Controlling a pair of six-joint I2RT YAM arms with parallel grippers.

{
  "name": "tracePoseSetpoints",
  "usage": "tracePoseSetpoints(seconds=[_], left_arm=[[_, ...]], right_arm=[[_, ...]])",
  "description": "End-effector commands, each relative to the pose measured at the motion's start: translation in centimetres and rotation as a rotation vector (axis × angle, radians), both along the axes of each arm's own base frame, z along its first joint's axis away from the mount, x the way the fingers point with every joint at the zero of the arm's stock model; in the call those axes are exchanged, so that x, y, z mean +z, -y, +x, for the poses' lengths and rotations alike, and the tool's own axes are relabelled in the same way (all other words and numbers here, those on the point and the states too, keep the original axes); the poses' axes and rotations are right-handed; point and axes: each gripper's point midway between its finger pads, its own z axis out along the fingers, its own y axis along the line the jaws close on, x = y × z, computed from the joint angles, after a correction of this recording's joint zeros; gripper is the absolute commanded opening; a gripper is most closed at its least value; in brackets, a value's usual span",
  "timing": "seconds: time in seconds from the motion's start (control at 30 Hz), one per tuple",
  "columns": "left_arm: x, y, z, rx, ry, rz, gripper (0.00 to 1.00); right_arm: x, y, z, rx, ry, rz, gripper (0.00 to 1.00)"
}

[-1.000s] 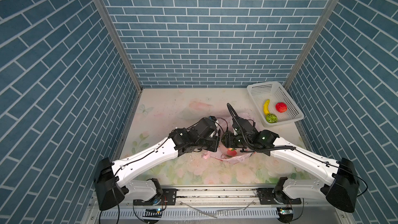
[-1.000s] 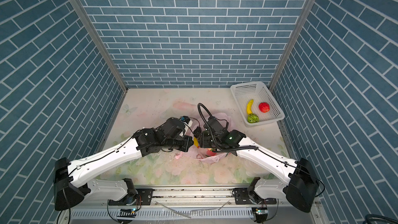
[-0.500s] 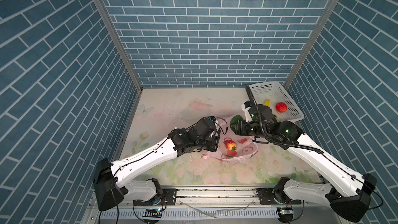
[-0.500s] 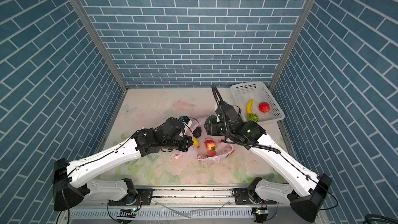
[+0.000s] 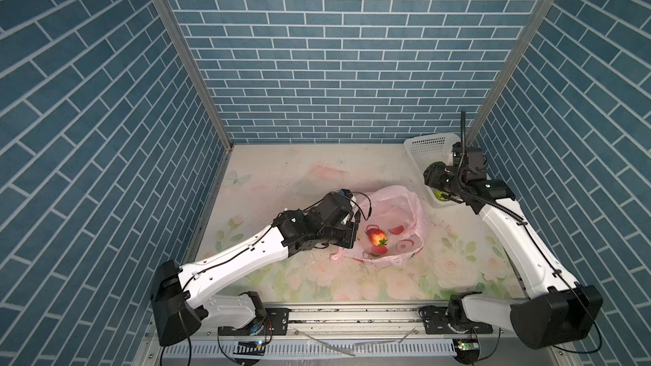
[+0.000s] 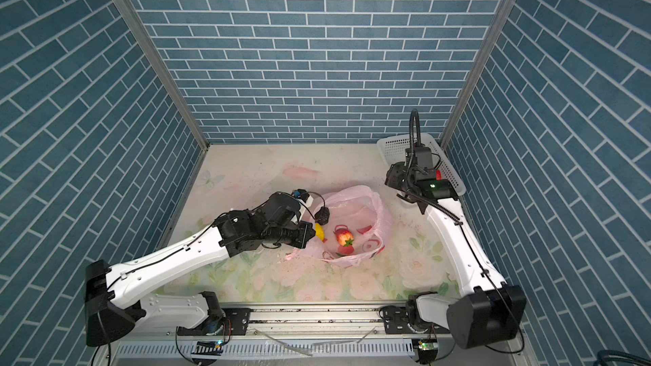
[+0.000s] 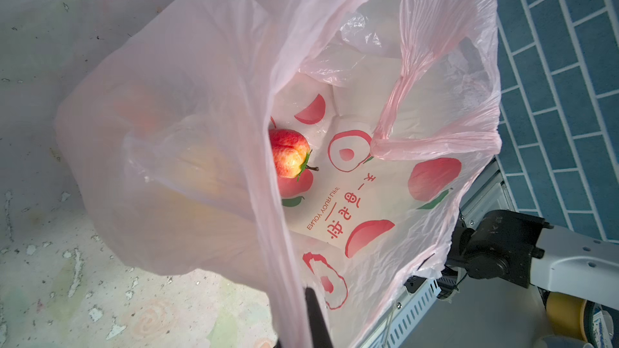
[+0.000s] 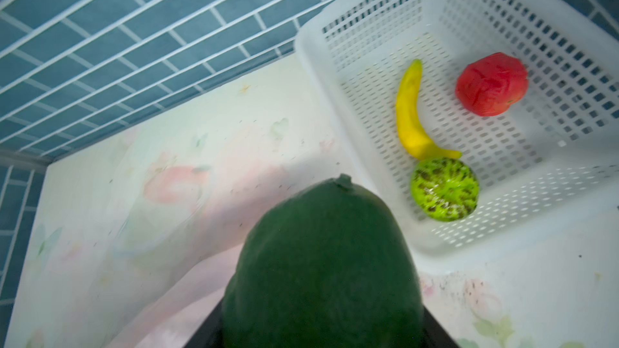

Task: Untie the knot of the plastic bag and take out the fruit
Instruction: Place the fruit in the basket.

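The pink plastic bag (image 5: 410,205) (image 6: 373,205) lies in the middle of the table with its mouth wide open; no knot is in view. My left gripper (image 7: 303,302) is shut on a strip of the bag's rim at its left side, holding it up. Inside lies a red fruit (image 7: 288,153) (image 5: 377,237), and a yellow fruit (image 6: 318,232) shows through the plastic. My right gripper (image 5: 432,176) hangs just beside the white basket's near-left rim, shut on a dark green fruit (image 8: 321,262).
The white perforated basket (image 8: 311,48) (image 5: 421,142) stands in the back right corner. It holds a yellow banana (image 8: 410,112), a red fruit (image 8: 490,85) and a bright green cut fruit (image 8: 443,189). Blue brick walls close in three sides.
My right arm has lifted the dark green fruit out of the bag and swung it back and right to the basket. The left arm has kept still, holding the bag.
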Motion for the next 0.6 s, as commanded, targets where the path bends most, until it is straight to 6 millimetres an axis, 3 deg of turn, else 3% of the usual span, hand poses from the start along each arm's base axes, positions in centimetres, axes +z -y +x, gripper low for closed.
tracePoseSetpoints(seconds=[0.0,0.13,0.27,0.33,0.4,0.5,0.57], left_arm=[[-0.3,-0.7,-0.2,0.002,-0.005,0.012,0.0],[-0.4,-0.8,-0.3,0.002,-0.005,0.014,0.0],[-0.2,-1.0,-0.4,0.005,-0.002,0.012,0.0],[-0.2,-1.1,-0.4,0.008,-0.002,0.013,0.0],[-0.2,-1.2,-0.4,0.009,-0.002,0.015,0.0],[-0.2,-1.4,-0.5,0.009,-0.006,0.018,0.0],[-0.1,-1.4,-0.6,0.008,-0.005,0.018,0.0]], right_arm=[[-1.4,1.6,4.0,-0.003,0.019,0.015,0.47],[-4.4,3.7,8.7,-0.043,-0.03,0.024,0.47],[-6.9,5.1,11.8,-0.069,-0.083,0.021,0.48],[-7.7,5.5,12.7,-0.078,-0.097,0.02,0.5],[-8.2,6.0,13.2,-0.087,-0.115,0.02,0.59],[-8.5,6.4,13.2,-0.097,-0.136,0.009,0.73],[-8.4,6.4,12.8,-0.101,-0.136,0.007,0.77]])
